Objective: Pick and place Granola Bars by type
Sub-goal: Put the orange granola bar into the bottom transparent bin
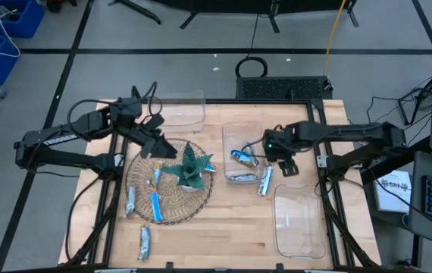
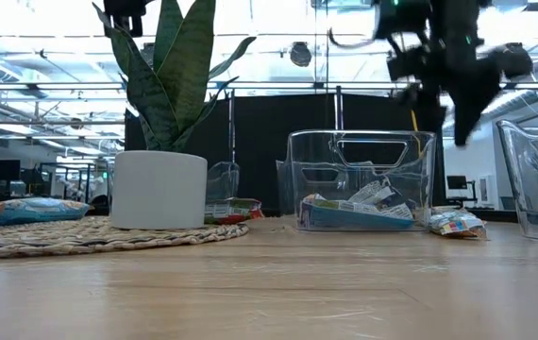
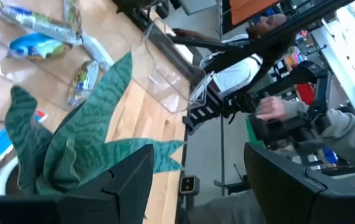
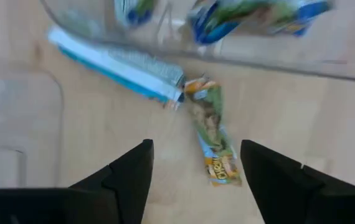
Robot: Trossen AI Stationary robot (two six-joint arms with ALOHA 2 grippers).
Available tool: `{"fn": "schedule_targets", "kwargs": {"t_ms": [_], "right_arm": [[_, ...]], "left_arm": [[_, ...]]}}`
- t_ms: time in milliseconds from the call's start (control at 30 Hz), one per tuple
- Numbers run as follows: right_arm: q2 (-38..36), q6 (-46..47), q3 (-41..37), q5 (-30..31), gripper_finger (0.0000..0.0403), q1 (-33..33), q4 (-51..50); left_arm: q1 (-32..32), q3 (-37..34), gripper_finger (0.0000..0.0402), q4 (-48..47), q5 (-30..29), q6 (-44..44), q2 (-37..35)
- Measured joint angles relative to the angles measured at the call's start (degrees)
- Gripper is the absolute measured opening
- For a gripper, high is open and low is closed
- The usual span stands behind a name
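Several granola bars lie on a round woven mat (image 1: 172,199) around a potted plant (image 1: 189,168), among them a blue one (image 1: 156,205). Another bar (image 1: 145,243) lies on the table near the front edge. The middle clear bin (image 1: 230,140) holds several bars (image 1: 240,157), one blue-silver (image 4: 115,65). A greenish-gold bar (image 4: 213,140) lies flat on the wood just outside that bin. My right gripper (image 4: 193,162) hangs open above this bar, pointing down, touching nothing. My left gripper (image 3: 196,162) is open above the mat's far edge, beside the plant's leaves (image 3: 71,149).
An empty clear bin (image 1: 182,110) stands at the far side, and another (image 1: 299,220) at the near right. The plant's white pot (image 2: 159,189) stands on the mat. Beyond the table's edge a seated person (image 3: 277,106) holds control handles. Bare wood lies at the front middle.
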Motion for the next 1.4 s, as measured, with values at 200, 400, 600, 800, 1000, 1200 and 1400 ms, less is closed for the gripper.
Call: {"fn": "schedule_targets", "kwargs": {"t_ms": [200,400,600,800,1000,1200,1400], "right_arm": [[0.0,-8.0,-10.5,-2.8,0.0246,-2.3,10.4],[0.1,-11.2,-15.4,0.4,0.0247,-8.2,19.1],[0.1,-13.7,-15.4,-4.2,0.0247,-12.5,19.8],[1.2,-16.4,-18.2,-5.9,0.0247,-13.8,21.7],[5.4,-15.5,-19.0,-3.4,0.0222,-14.6,24.1],[4.8,-12.6,-17.8,-1.7,0.0049,-14.6,21.3],[-3.1,4.5,-10.6,4.7,0.0021,-11.4,4.7]], "left_arm": [[0.0,0.0,0.0253,-0.4,-0.3,-0.2,0.0],[0.0,0.0,0.0253,-0.4,-2.5,-1.6,0.0],[0.0,0.0,0.0253,-0.3,-2.7,-3.0,0.0],[0.0,0.0,0.0253,-0.3,-4.1,-3.2,0.0],[0.0,0.0,0.0253,-0.2,-4.7,-3.2,0.0],[0.0,0.0,0.0253,0.0,-4.7,-3.3,0.0],[0.1,0.0,0.0253,0.0,-4.2,-2.0,0.0]]}}
